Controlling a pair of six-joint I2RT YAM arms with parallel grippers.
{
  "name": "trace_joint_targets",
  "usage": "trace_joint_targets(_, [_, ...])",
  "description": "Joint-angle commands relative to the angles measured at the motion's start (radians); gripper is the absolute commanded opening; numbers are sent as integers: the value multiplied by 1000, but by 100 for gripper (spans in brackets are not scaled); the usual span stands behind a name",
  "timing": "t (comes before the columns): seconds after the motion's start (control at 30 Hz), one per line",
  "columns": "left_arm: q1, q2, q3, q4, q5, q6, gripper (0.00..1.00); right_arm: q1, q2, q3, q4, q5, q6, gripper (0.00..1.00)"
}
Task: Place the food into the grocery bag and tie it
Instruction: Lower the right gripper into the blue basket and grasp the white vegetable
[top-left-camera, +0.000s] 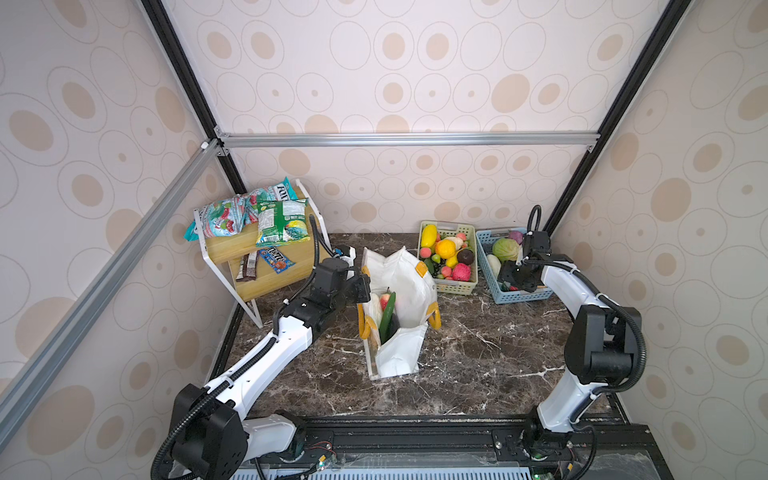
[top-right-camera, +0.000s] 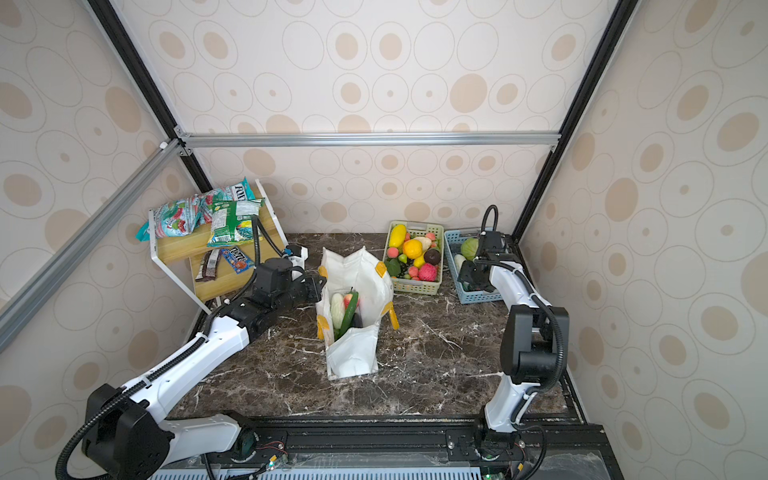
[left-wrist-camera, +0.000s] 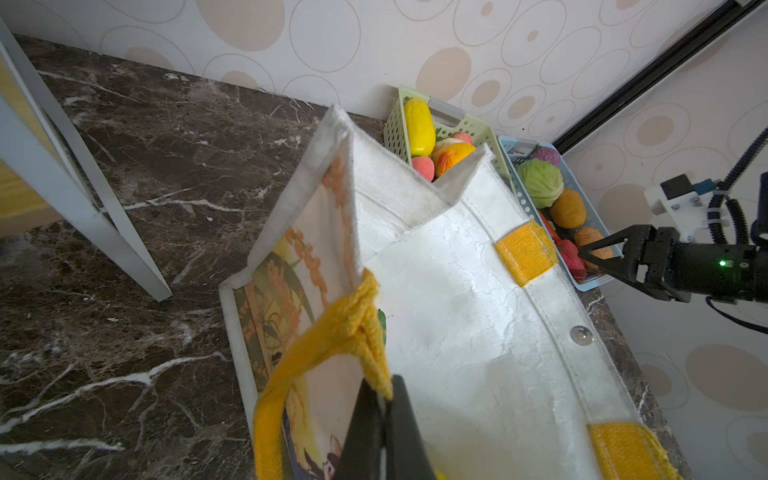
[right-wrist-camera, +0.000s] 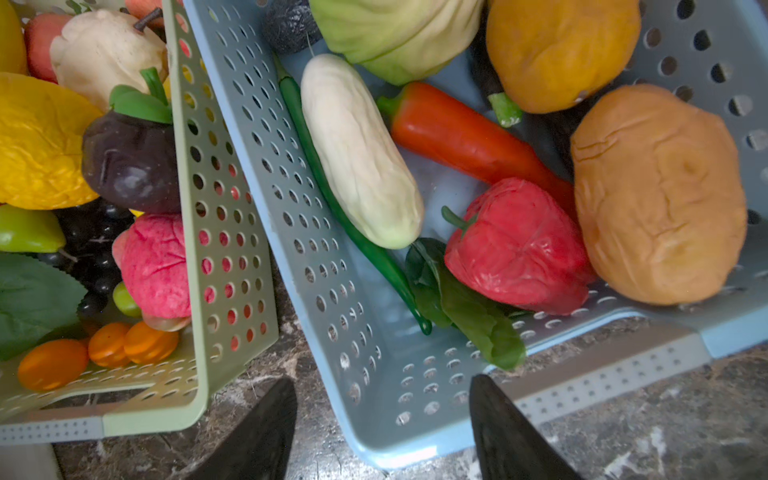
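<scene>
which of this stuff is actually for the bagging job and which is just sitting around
For the job:
grocery bag, its handle pinched by the left gripper
food: cucumber in the bag, vegetables in the blue basket, fruit in the green basket
right gripper, open over the blue basket

Just lying about:
snack packets
candy bars
shelf

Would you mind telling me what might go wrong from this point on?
The left claw pinches only a fold of the yellow handle of the grocery bag; a slip may let the bag's mouth sag. The right claw hangs open over the crowded blue basket; closing may catch the red pepper and potato together.
</scene>
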Motion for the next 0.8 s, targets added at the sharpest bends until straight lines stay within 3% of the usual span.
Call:
trace_joint_targets(0.0, [-1, -7, 23, -10, -3, 17, 0, -11, 36, 41, 18, -11, -29, 69])
trace_joint_targets(0.77, [-1, 18, 53, -23, -15, 22, 0, -31, 244, 215, -12, -65, -73, 67])
